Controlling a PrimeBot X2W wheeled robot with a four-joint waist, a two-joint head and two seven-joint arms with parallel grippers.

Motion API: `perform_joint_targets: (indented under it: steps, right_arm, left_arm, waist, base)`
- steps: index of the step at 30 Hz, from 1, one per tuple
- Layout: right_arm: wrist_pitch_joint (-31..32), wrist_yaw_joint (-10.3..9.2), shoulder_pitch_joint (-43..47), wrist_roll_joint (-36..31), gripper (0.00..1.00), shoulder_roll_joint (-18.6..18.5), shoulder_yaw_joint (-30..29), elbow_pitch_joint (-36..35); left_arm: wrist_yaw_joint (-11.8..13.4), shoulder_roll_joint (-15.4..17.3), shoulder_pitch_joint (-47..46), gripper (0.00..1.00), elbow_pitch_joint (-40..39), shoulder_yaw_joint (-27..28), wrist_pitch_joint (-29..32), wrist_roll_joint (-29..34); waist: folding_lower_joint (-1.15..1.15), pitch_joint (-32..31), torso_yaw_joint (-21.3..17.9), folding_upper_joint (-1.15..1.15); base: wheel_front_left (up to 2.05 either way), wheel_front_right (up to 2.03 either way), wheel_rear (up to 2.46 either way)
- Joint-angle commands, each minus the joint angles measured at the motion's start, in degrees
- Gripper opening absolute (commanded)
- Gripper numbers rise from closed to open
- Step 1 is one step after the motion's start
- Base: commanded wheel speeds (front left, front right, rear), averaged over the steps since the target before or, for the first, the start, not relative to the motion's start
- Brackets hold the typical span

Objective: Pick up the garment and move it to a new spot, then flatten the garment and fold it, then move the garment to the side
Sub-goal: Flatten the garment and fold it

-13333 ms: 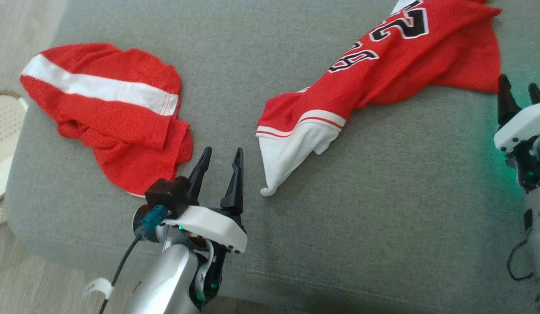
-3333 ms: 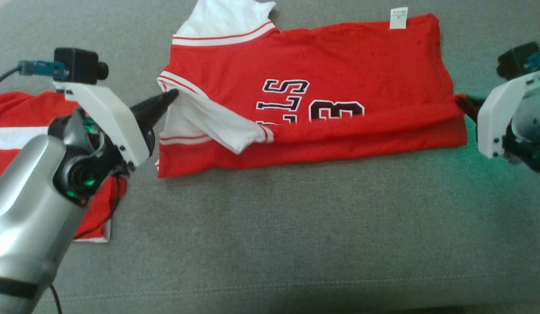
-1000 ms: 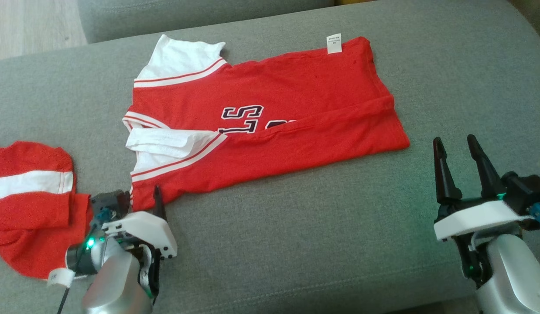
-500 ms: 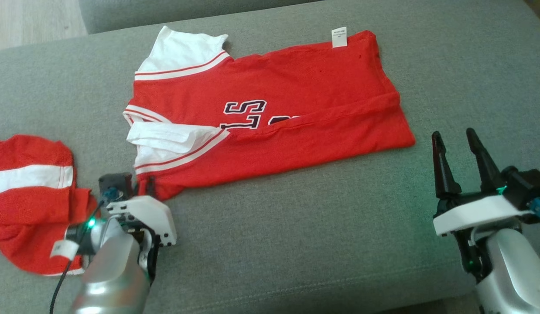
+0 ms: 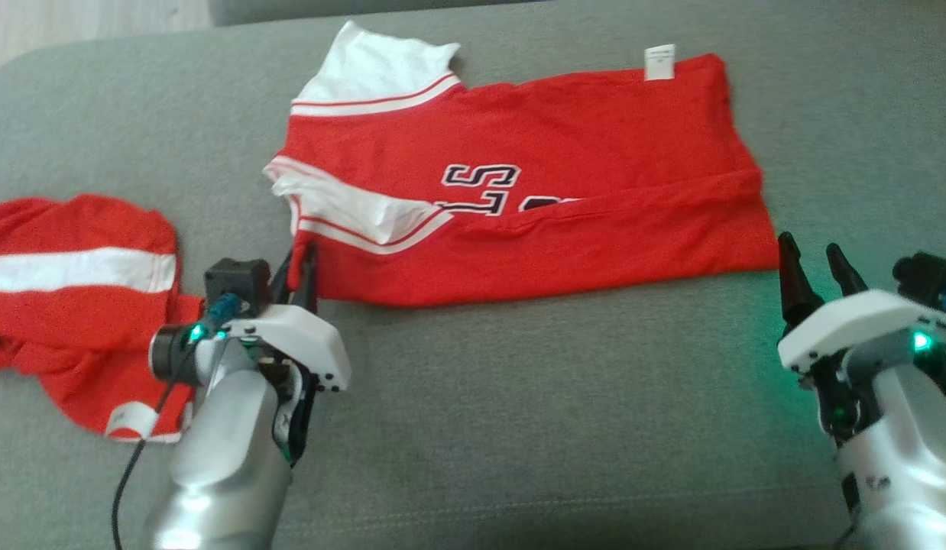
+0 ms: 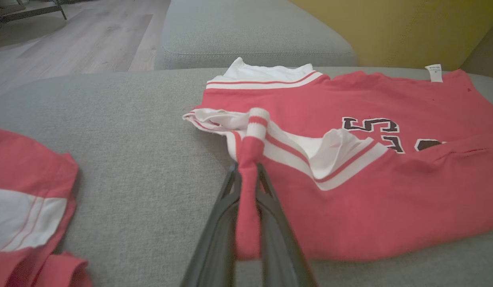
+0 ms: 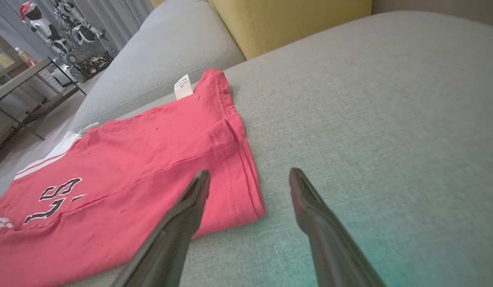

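Garment [image 5: 595,145] reads "LS" (tag [image 5: 659,63] text illegible).

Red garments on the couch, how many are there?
2. The jersey lies spread across the middle of the couch, its left corner pinched in the left gripper. The striped garment lies crumpled at the left, partly cut off by the picture's edge.

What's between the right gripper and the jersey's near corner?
Nothing visible. The open right gripper is just off the hem corner of the jersey, with bare sofa between them. The left gripper is shut on its other near corner.
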Motion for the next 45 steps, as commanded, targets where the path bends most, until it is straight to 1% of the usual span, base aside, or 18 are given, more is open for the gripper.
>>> perform_joint_targets:
  steps: [1, 7, 8, 12, 13, 14, 15, 16, 22, 26, 30, 37, 45]
  right_arm:
    - [0.8, -0.04, -2.92, 0.64, 1.0, -0.26, 0.67, 0.09]
    - [3.45, -0.04, -7.76, 0.79, 1.0, -1.52, 0.02, 8.34]
    - [3.89, -0.04, -8.92, 0.49, 1.0, -1.82, 0.24, 10.85]
    - [4.95, -0.04, -10.75, 0.94, 1.0, -1.8, 1.45, 14.34]
    - [5.24, -0.04, -11.21, 1.17, 0.47, -1.92, 2.03, 14.74]
    - [5.3, -0.04, -11.57, 1.43, 0.13, -2.07, 2.58, 15.04]
    - [5.3, -0.04, -11.57, 1.43, 0.13, -2.07, 2.58, 15.04]
    - [5.19, -0.04, -11.85, 1.78, 0.0, -2.22, 3.03, 15.3]
    - [4.18, -0.04, -12.52, 4.37, 0.0, -3.27, 6.47, 15.3]
    - [3.61, -0.04, -11.98, 5.35, 0.0, -4.75, 9.23, 14.82]
    - [3.96, -0.04, -10.91, 7.48, 0.0, -6.82, 10.66, 14.03]
    - [7.83, -0.04, -6.41, 11.71, 0.0, -10.17, 13.44, 10.99]
    - [13.52, -0.04, 0.8, 15.81, 0.0, -12.62, 14.74, 5.97]
  left_arm:
    - [-0.28, 0.82, 0.06, 0.0, -3.03, 0.98, -0.69, 0.57]
    - [-0.43, 0.63, 1.13, 0.0, -6.91, -0.87, -0.7, 0.9]
    - [-0.35, 0.59, 1.25, 0.0, -7.29, -1.32, -0.7, 0.83]
    - [-0.17, 0.54, 1.13, 0.0, -7.61, -2.07, -0.7, 0.6]
    - [-0.14, 0.53, 0.94, 0.0, -7.69, -2.23, -0.67, 0.52]
    - [-0.13, 0.52, 0.77, 0.0, -7.7, -2.37, -0.66, 0.44]
    - [-0.13, 0.52, 0.77, 0.0, -7.7, -2.37, -0.66, 0.44]
    - [-0.11, 0.51, 0.64, 0.0, -7.65, -2.49, -0.66, 0.35]
    - [0.0, 0.68, 0.04, 0.0, -6.9, -2.66, -0.6, -0.21]
    - [-0.22, 1.05, 0.29, 0.0, -5.92, -2.88, -0.46, -0.49]
    - [-0.63, 1.55, 0.98, 0.0, -4.98, -3.05, 0.39, -1.03]
    - [-1.85, 2.58, 4.23, 0.0, -4.03, -2.56, 2.11, -3.22]
    - [-3.77, 4.63, 10.24, 0.0, -5.71, -2.7, 6.93, -5.62]
  waist:
    - [0.0, 0.91, 1.32, 0.0]
    - [0.0, 2.35, 3.38, 0.0]
    - [0.0, 2.55, 3.74, 0.0]
    - [0.0, 3.12, 4.24, 0.0]
    - [0.0, 3.49, 4.3, 0.0]
    - [0.0, 3.65, 4.33, 0.0]
    - [0.0, 3.65, 4.33, 0.0]
    - [0.0, 3.75, 4.34, 0.0]
    - [0.0, 3.87, 4.04, 0.0]
    - [0.0, 2.88, 3.79, 0.0]
    - [0.0, 1.53, 3.58, 0.0]
    - [0.0, -2.92, 2.98, 0.0]
    - [0.0, -7.26, 1.93, 0.0]
  base:
    - [0.0, 0.0, 0.0]
    - [0.0, 0.0, 0.0]
    - [0.0, 0.0, 0.0]
    - [0.0, 0.0, 0.0]
    - [0.0, 0.0, 0.0]
    - [0.0, 0.0, 0.0]
    - [0.0, 0.0, 0.0]
    - [0.0, 0.0, 0.0]
    - [0.0, 0.0, 0.0]
    - [0.0, 0.0, 0.0]
    - [0.0, 0.0, 0.0]
    - [0.0, 0.0, 0.0]
    - [0.0, 0.0, 0.0]
